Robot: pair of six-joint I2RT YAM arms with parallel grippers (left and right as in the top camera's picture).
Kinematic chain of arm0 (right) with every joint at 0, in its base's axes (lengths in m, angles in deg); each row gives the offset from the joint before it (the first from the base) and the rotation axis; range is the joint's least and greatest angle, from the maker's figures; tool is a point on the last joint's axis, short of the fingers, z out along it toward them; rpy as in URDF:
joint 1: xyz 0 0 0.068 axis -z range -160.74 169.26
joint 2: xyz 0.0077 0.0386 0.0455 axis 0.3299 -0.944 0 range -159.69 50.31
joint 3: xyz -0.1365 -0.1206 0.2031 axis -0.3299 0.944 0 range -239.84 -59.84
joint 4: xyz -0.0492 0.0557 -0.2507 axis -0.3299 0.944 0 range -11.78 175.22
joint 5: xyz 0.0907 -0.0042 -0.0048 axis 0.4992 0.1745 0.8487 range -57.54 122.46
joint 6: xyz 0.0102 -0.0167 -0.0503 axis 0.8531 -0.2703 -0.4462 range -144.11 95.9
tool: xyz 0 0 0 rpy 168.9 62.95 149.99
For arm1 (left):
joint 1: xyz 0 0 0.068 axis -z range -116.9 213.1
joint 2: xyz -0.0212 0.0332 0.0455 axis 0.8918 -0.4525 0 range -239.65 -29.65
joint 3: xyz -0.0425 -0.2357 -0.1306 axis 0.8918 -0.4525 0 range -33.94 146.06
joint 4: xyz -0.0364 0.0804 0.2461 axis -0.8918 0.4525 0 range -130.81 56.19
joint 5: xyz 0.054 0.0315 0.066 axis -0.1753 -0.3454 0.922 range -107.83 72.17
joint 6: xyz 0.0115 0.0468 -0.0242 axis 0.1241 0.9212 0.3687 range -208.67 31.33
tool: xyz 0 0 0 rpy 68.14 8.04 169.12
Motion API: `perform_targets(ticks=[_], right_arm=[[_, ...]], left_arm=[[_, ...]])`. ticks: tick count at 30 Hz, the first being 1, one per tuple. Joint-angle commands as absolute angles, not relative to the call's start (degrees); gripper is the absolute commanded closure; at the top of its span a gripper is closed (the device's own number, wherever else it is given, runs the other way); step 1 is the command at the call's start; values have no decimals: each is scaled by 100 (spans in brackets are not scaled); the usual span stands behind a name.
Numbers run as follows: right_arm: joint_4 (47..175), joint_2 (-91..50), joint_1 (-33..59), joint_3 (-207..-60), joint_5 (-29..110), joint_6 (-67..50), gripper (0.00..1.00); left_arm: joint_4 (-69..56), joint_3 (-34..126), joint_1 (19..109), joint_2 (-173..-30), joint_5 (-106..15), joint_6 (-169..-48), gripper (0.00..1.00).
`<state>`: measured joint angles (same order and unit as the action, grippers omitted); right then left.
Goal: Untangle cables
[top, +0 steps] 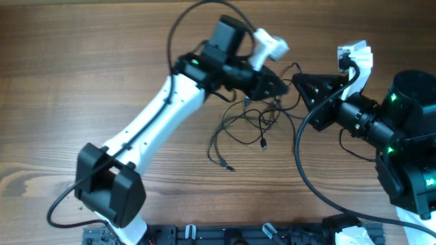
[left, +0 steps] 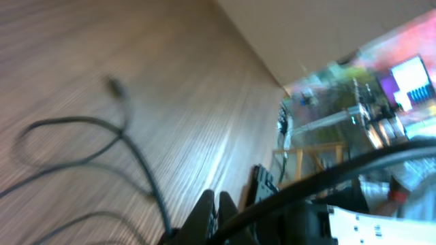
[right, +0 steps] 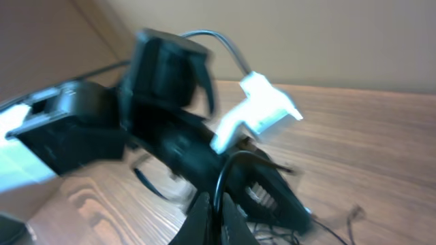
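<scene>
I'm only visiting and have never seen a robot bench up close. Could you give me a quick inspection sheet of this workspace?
Surface: wooden table, grain plain to see.
Job's things: thin dark cables lie in loose crossing loops near the middle, with small plug ends lying free on the wood.
Clutter: nothing seen.
Grippers: left gripper and right gripper meet almost tip to tip at the far end of the tangle. The wrist views are too blurred to tell whether either is open or shut.
Cables: a thicker black wire arcs over the left arm, and another curves beside the right arm.
Surroundings: a pale wall, and a blurred room with a bright screen.
</scene>
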<state>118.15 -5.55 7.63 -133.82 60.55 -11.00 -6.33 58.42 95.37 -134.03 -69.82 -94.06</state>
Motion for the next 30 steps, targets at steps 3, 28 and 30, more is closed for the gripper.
perform_targets(ticks=[3, 28, 30], right_arm=[[11943, -498, 749, -13419, 5470, -1196, 93], [11299, -3051, -1648, -13320, 7067, -3327, 7], [11205, -3166, -1948, -13320, 6849, -3314, 12]], left_arm=[[631, 7077, 8057, -12216, -5952, -9850, 96], [1415, 8331, 7266, -10640, -3321, -16265, 96], [1417, 8331, 7266, -10640, -3321, -16263, 96]])
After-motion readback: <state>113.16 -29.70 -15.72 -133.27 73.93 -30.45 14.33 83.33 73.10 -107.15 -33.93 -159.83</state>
